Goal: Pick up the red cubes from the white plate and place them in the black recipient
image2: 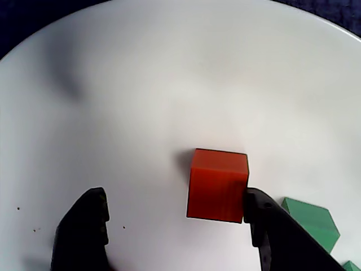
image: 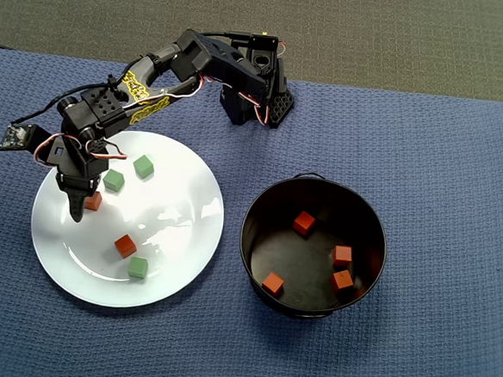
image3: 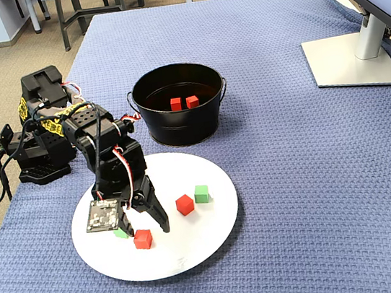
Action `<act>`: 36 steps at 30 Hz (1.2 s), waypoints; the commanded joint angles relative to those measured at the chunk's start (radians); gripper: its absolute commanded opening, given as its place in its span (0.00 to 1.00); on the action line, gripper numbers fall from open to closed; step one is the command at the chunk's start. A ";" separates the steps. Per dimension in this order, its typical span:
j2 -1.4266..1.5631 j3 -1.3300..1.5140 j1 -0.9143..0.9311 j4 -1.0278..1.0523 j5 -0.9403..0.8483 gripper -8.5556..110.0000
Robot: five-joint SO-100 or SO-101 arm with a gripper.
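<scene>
The white plate (image: 174,207) (image2: 169,84) (image3: 194,243) holds two red cubes. One red cube (image: 93,200) (image2: 217,185) (image3: 143,238) lies between the fingers of my gripper (image: 84,204) (image2: 175,197) (image3: 148,226), which is lowered onto the plate's left part in the overhead view. The gripper is open. In the wrist view the cube touches the right finger (image2: 276,231), and a wide gap separates it from the left finger (image2: 84,231). The other red cube (image: 125,246) (image3: 185,204) lies free near the plate's middle. The black recipient (image: 245,231) (image3: 178,128) holds several red cubes (image: 303,222).
Three green cubes (image: 143,166) (image: 113,180) (image: 138,268) share the plate; one (image2: 313,223) sits just right of my right finger in the wrist view. The arm's base (image: 258,98) stands behind the plate. A monitor stand (image3: 354,58) is at the far right of the fixed view.
</scene>
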 commanded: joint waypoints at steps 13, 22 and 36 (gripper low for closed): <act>0.077 0.064 -0.003 -0.051 -0.017 0.25; -0.003 0.003 -0.003 -0.054 -0.037 0.21; -0.032 -0.023 -0.003 -0.060 -0.028 0.07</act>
